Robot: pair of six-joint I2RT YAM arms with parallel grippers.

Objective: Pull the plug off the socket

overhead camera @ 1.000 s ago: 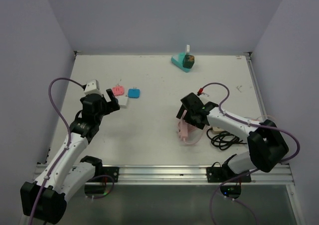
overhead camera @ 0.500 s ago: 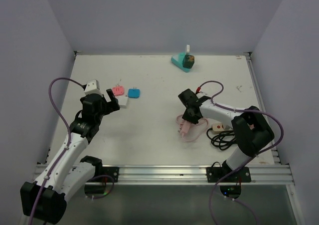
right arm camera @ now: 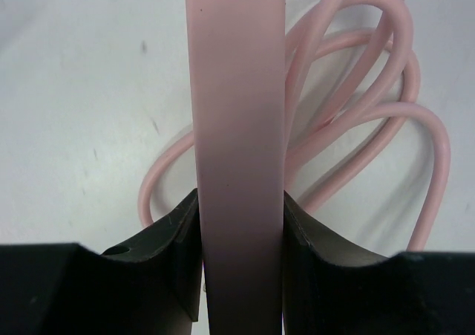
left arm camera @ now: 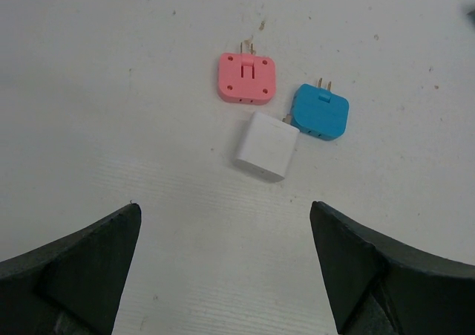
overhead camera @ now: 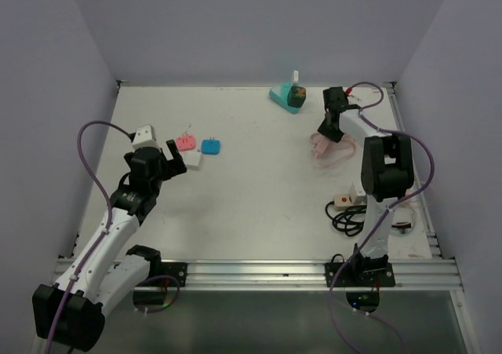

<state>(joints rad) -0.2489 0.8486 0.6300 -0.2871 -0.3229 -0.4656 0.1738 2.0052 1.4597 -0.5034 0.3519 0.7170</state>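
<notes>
Now the right tool [right arm camera: 239,227], near the teal block [overhead camera: 282,98], clamps a pink bar [right arm camera: 237,112], while the left tool [left arm camera: 223,216], far left of that block, is wide open, empty.

Pink socket strip [right arm camera: 237,127], perhaps aloft

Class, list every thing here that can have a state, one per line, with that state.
left fingers: open, holding nothing
right fingers: shut on the pink power strip
pink cable: coiled loosely
pink adapter: unplugged, lying flat
blue adapter: unplugged, lying flat
white adapter: unplugged, lying flat
</notes>
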